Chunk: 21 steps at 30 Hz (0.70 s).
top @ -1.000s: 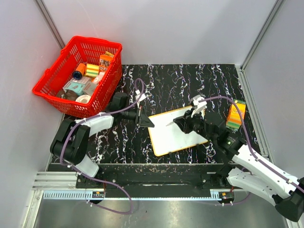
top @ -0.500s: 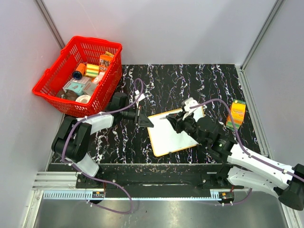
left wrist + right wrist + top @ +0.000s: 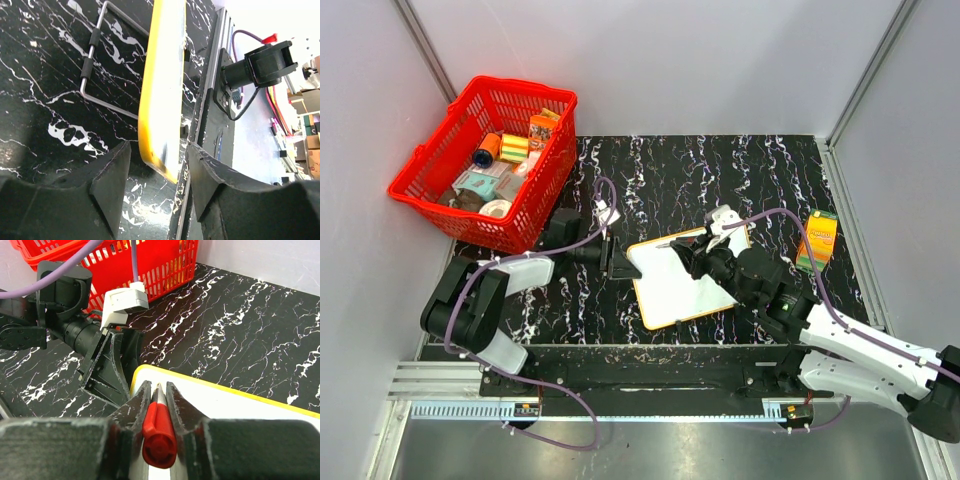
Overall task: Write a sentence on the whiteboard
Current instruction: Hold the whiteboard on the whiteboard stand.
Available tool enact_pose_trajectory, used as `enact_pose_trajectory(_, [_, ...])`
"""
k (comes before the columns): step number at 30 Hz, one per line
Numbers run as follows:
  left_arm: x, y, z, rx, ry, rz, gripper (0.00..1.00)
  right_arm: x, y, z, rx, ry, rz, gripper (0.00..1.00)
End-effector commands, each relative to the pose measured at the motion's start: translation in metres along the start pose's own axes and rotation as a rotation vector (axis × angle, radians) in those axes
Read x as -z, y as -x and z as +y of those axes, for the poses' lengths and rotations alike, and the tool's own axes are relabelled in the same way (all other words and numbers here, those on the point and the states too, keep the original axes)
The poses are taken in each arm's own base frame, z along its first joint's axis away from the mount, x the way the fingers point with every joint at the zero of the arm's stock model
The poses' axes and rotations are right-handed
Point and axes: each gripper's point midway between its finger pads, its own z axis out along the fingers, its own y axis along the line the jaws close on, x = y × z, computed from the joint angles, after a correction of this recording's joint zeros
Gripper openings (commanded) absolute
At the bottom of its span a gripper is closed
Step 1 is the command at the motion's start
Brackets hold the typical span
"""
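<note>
The whiteboard point(image 3: 682, 284) stands propped at a slant on the black marbled table, white with an orange-yellow rim. I see no red lettering on it. My right gripper point(image 3: 686, 259) is shut on a red marker point(image 3: 159, 432), and the marker's tip hovers over the board's left corner point(image 3: 150, 375). My left gripper point(image 3: 619, 258) is open. In the left wrist view its jaws stand either side of the board's yellow edge point(image 3: 157, 100), with a gap on both sides of the left gripper point(image 3: 157, 175).
A red basket point(image 3: 438, 196) with several small items stands at the back left. An orange and green box point(image 3: 817, 240) lies at the right. A bent metal wire point(image 3: 95, 50) stand props up the board from behind. Grey walls enclose the table.
My right arm shifted slightly left, keeping the marker over the board's left part. My left gripper shifted slightly, and its jaws now straddle the board's left corner.
</note>
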Motion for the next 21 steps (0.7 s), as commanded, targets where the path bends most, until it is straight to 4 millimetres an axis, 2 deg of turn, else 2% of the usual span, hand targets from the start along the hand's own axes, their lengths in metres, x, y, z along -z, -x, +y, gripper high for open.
enact_pose_trajectory(1, [0.002,0.019,-0.015,-0.104,-0.063,-0.070,0.54,0.000,0.017,0.005,-0.023,0.014,-0.060,0.00])
enact_pose_trajectory(5, [0.003,0.025,-0.021,-0.122,-0.093,-0.099,0.52,-0.003,0.012,0.008,-0.025,0.028,-0.049,0.00])
enact_pose_trajectory(8, [0.009,0.031,-0.016,-0.128,-0.056,-0.137,0.50,-0.004,0.012,0.010,-0.030,0.036,-0.048,0.00])
enact_pose_trajectory(11, [0.012,0.034,-0.017,-0.129,-0.069,-0.153,0.41,-0.005,0.009,0.011,-0.028,0.039,-0.041,0.00])
enact_pose_trajectory(12, [0.012,0.035,-0.018,-0.128,-0.074,-0.155,0.35,-0.005,0.008,0.012,-0.029,0.042,-0.039,0.00])
enact_pose_trajectory(15, [0.012,0.036,-0.021,-0.132,-0.093,-0.156,0.31,-0.007,0.005,0.013,-0.025,0.050,-0.035,0.00])
enact_pose_trajectory(18, [0.011,0.037,-0.022,-0.129,-0.110,-0.156,0.20,-0.008,0.000,0.020,0.006,0.099,-0.025,0.00])
enact_pose_trajectory(19, [0.011,0.036,-0.022,-0.128,-0.114,-0.152,0.10,-0.008,-0.001,0.022,0.012,0.108,-0.024,0.00])
enact_pose_trajectory(21, [0.010,0.036,-0.021,-0.125,-0.113,-0.152,0.04,-0.008,-0.003,0.024,0.027,0.125,-0.020,0.00])
